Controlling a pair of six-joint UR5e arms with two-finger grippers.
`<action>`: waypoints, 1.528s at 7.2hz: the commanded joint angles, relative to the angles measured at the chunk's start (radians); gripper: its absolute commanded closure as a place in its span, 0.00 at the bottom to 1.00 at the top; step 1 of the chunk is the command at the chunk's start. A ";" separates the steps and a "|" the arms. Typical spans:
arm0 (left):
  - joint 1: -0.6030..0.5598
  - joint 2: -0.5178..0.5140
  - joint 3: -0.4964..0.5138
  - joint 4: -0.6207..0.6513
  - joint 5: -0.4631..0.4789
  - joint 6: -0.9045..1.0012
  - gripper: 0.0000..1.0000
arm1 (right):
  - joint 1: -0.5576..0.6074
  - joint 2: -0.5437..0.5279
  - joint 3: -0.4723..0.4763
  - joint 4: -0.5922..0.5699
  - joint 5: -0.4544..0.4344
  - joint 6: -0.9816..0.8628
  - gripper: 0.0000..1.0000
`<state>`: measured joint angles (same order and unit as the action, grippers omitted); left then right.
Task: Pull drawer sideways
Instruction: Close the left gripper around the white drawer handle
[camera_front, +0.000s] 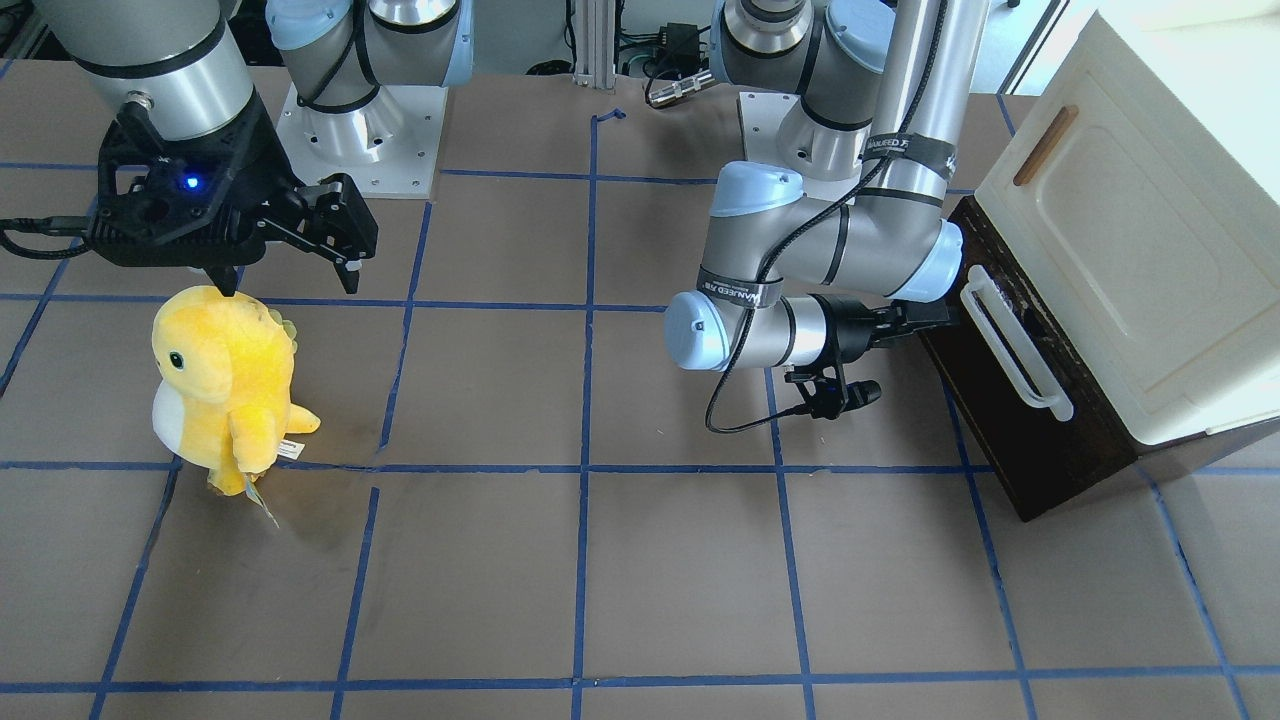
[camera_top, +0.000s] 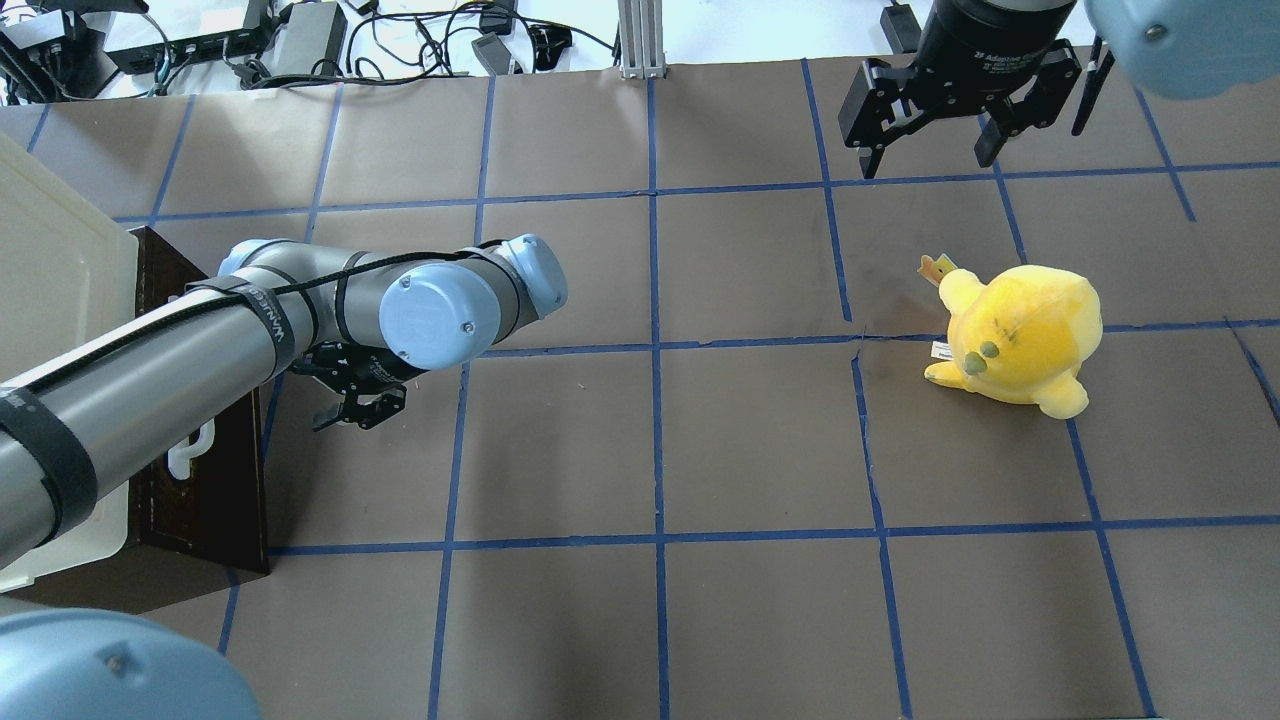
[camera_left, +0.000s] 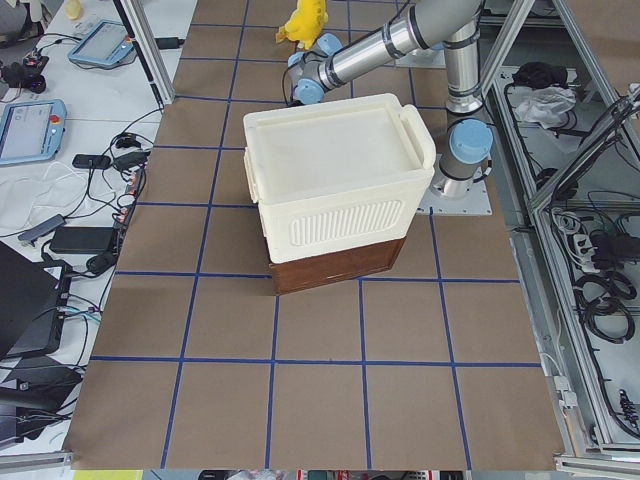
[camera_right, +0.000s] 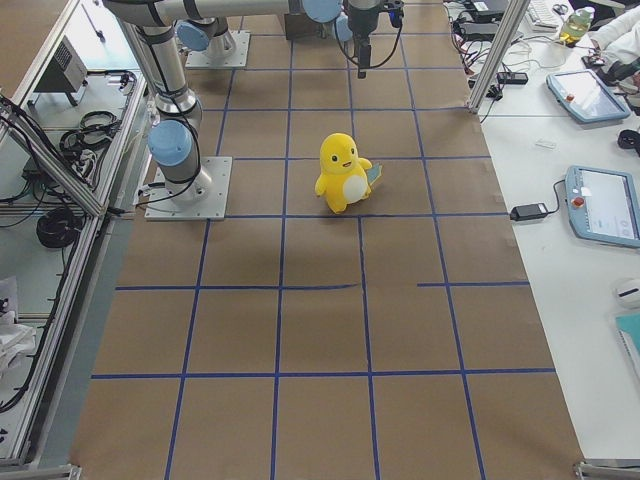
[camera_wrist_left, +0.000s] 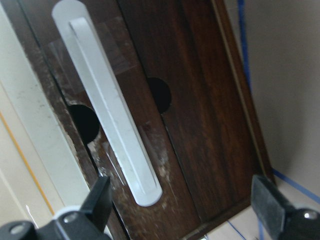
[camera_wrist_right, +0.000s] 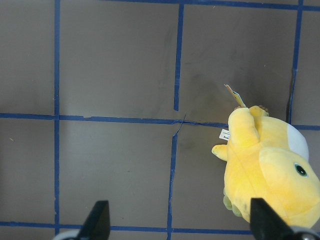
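Note:
The drawer (camera_front: 1030, 430) has a dark brown front and a long white bar handle (camera_front: 1015, 340), and sits under the cream cabinet (camera_front: 1140, 230), pushed in. My left gripper (camera_front: 935, 315) is open, with its tips just short of the handle's end nearest the robot. In the left wrist view the handle (camera_wrist_left: 110, 115) lies on the brown front (camera_wrist_left: 200, 100), and its end is between the open fingers (camera_wrist_left: 97, 200), nearer this one. My right gripper (camera_front: 290, 280) is open and empty, hanging above the table near a yellow plush toy (camera_front: 225, 380).
The cream cabinet (camera_left: 335, 170) stands at the table's end on my left, with a small brown handle (camera_front: 1045, 145) on its door. The plush toy (camera_top: 1015, 335) stands on the right half. Blue tape lines grid the brown table (camera_top: 650, 450).

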<state>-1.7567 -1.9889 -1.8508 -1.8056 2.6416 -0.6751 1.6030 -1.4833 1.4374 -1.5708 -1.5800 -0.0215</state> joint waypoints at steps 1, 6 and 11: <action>0.055 -0.007 -0.028 -0.044 0.125 -0.058 0.00 | 0.000 0.000 0.000 0.000 0.000 0.000 0.00; 0.102 -0.027 -0.038 -0.052 0.186 -0.089 0.52 | 0.000 0.000 0.000 0.000 0.000 0.000 0.00; 0.088 -0.018 -0.030 -0.055 0.186 -0.090 0.90 | 0.000 0.000 0.000 0.000 0.000 0.000 0.00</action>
<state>-1.6614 -2.0108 -1.8844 -1.8594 2.8269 -0.7650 1.6030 -1.4834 1.4374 -1.5708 -1.5800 -0.0215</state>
